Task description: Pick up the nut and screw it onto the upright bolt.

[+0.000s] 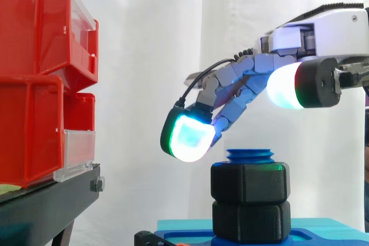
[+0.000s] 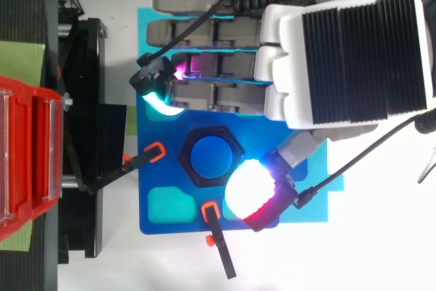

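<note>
White curtain [image 1: 150,38] behind, the empty hand [image 1: 248,82] hovers spread wide, ready to straddle the black hexagonal nut [image 1: 249,182] below on its blue threaded bolt [image 1: 250,155].

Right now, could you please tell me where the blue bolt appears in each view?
Side view: the blue bolt pokes up low, right of centre, out of the top black nut.
Top view: the blue bolt is a disc near the centre, ringed by the black nut.
Shared landmark: the black nut.
</note>
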`<state>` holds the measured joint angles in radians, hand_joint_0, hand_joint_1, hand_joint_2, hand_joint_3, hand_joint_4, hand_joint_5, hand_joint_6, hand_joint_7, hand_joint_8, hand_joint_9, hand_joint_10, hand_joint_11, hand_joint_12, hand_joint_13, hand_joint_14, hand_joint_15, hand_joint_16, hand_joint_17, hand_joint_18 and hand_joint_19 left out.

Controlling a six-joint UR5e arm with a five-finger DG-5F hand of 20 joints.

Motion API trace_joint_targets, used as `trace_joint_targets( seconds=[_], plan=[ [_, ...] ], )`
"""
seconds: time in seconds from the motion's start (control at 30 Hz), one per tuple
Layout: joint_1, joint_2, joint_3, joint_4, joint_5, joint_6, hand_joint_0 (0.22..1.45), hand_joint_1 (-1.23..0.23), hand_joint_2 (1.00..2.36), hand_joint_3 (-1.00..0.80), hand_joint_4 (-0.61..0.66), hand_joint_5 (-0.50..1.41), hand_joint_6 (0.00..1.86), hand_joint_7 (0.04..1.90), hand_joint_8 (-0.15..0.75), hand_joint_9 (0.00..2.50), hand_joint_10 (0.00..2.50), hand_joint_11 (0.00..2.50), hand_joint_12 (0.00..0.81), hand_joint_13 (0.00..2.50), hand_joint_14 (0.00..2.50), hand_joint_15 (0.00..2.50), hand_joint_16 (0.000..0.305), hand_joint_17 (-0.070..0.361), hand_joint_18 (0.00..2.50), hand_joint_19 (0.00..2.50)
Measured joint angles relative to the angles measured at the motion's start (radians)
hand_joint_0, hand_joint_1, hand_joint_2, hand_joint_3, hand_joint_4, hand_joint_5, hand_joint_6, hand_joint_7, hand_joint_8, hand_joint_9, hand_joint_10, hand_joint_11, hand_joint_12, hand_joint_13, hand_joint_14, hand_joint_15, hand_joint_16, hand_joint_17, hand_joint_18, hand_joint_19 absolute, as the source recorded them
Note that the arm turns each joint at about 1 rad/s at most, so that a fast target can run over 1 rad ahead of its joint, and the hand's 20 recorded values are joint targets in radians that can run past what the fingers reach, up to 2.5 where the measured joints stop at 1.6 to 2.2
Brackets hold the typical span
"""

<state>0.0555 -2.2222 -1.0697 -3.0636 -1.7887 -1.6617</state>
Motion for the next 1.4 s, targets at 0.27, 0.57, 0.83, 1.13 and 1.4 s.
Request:
trace_joint_targets(
  seconds=[0.27,0.57,0.83,1.13,1.4],
  plan=[
    [0.03,-0.025,0.0,0.066,0.025,0.021,0.48,-0.01,1.0,-0.5,0.2,-0.13,0.5,0.72,0.237,0.54,0.0,0.0,0.353,0.27,0.0,0.0,0.041,0.091,0.0,0.0],
    [0.057,-0.046,-0.006,0.09,0.049,0.047,0.48,-0.01,1.0,-0.5,0.24,-0.09,0.5,0.88,0.248,0.54,0.0,0.0,0.356,0.27,0.0,0.0,0.041,0.091,0.0,0.0],
    [0.063,-0.047,-0.022,0.072,0.056,0.054,0.49,-0.02,1.0,-0.5,0.26,-0.05,0.5,1.14,0.25,0.55,0.0,0.0,0.352,0.28,0.0,0.0,0.04,0.09,0.0,0.0],
    [0.059,-0.047,-0.022,0.028,0.054,0.054,0.5,-0.05,1.0,-0.5,0.23,-0.03,0.5,1.29,0.255,0.59,0.0,0.0,0.341,0.33,0.0,0.0,0.038,0.085,0.0,0.0],
    [0.049,-0.047,-0.023,0.024,0.041,0.054,0.5,-0.06,1.0,-0.5,0.23,-0.04,0.5,1.26,0.255,0.61,0.0,0.0,0.335,0.37,0.0,0.0,0.037,0.084,0.0,0.0]
  ],
)
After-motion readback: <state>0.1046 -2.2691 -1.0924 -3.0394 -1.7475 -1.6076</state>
